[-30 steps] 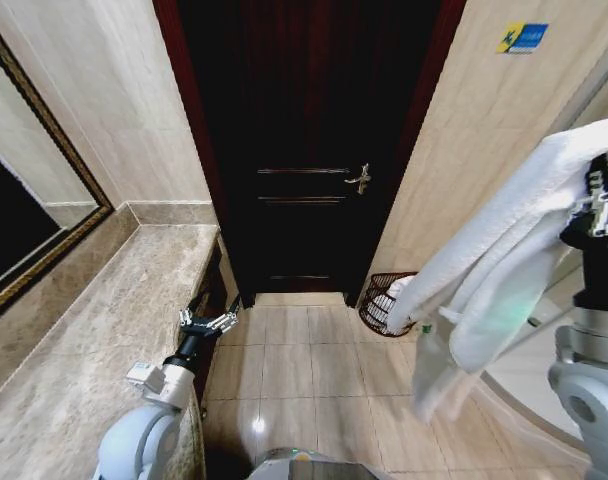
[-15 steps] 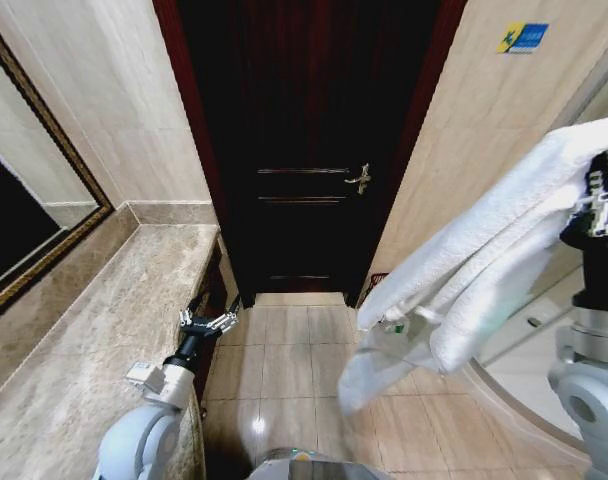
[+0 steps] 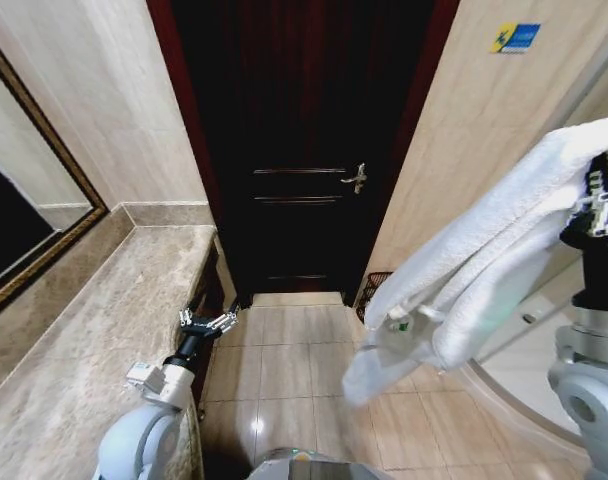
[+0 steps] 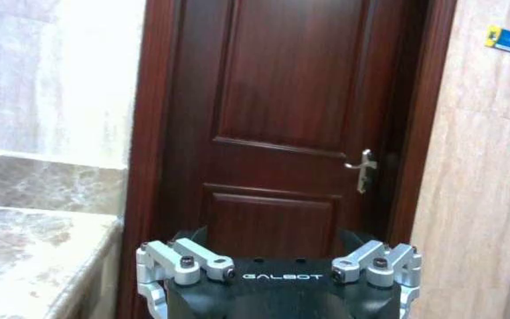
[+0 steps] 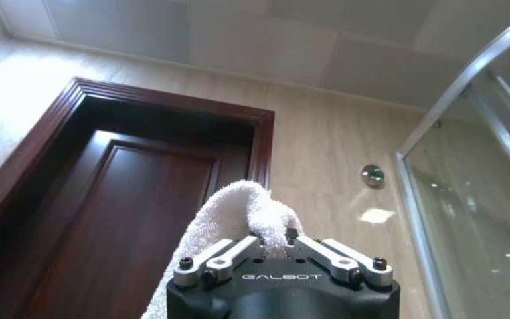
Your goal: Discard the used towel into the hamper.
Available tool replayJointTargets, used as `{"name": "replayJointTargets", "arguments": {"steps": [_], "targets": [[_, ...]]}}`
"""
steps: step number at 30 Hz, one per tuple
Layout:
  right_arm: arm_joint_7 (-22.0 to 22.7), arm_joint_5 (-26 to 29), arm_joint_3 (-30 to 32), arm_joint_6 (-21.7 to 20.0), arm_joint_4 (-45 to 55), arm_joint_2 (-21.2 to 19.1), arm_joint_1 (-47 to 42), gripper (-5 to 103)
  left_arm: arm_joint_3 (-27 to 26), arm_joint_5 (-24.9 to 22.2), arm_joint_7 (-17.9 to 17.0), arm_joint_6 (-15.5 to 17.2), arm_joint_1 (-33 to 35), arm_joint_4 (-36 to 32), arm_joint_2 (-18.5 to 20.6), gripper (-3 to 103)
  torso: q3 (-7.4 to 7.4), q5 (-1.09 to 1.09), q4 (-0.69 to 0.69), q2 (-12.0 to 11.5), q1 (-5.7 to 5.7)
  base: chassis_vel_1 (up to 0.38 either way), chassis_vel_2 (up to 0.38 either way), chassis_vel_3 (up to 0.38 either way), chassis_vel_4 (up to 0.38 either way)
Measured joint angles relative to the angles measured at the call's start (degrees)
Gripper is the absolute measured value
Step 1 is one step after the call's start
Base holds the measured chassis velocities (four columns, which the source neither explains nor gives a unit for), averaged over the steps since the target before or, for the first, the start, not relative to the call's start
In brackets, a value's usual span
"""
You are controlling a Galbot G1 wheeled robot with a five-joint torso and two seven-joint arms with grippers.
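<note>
Two arms are mine. My right gripper (image 3: 596, 195) is raised at my right side, clenched on a white towel (image 3: 464, 285) that drapes down and to my left, its loose end hanging above the tiled floor (image 3: 284, 370). In the right wrist view the towel (image 5: 228, 229) bulges up between the closed fingers. The hamper (image 3: 374, 290) stands on the floor by the wall right of the dark wooden door (image 3: 304, 150), mostly hidden behind the towel. My left gripper (image 3: 208, 322) rests low beside the marble counter (image 3: 104, 330), fingers spread and holding nothing.
</note>
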Motion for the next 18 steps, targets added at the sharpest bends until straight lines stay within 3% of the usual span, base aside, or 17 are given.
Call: {"name": "replayJointTargets", "arguments": {"steps": [18], "targets": [[0.01, 0.0, 0.0, 0.0, 0.0, 0.0, 0.0, 3, 0.0, 0.0, 0.0, 0.0, 0.0, 0.0, 0.01, 99, 0.0, -0.01, 0.01, 0.0, 0.0, -0.017, -0.011, -0.016, -0.011]]}}
